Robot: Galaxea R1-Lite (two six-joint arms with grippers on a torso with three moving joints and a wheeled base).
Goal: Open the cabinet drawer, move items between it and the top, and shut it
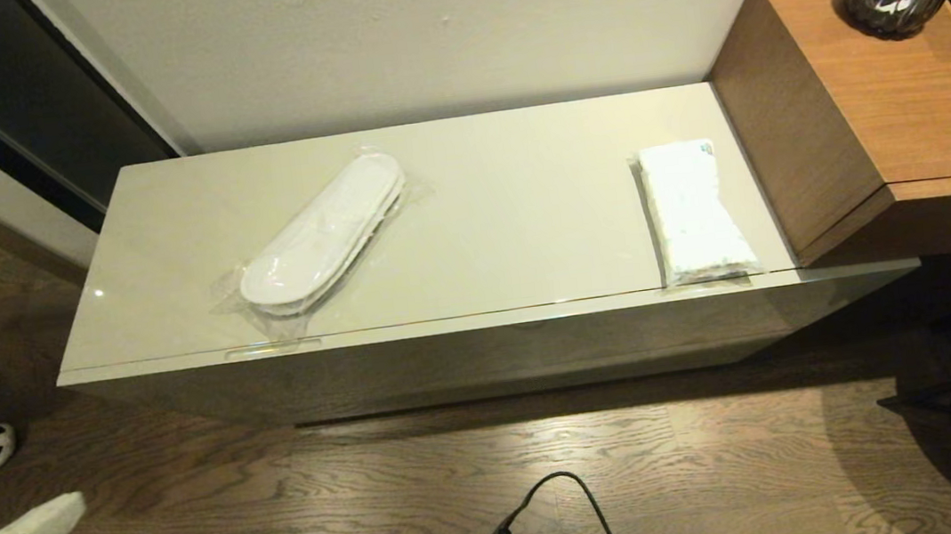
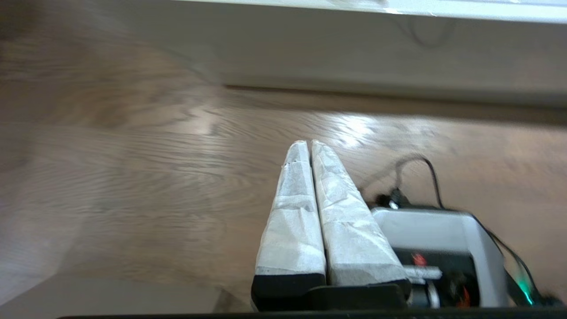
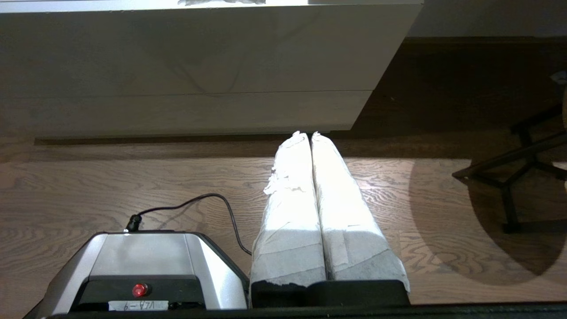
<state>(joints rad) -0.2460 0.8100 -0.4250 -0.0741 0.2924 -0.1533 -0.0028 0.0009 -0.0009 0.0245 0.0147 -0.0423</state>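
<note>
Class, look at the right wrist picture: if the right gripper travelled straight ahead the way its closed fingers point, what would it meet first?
Most likely the cabinet, low on its cream front. The right gripper is shut and aims over bare floor toward it; depth is hard to judge.

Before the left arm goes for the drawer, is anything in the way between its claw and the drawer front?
Nothing visible. The left claw, shut, is low over bare wood floor, with only open floor between it and the cabinet drawer. The robot's base sits beside the claw, not ahead.
</note>
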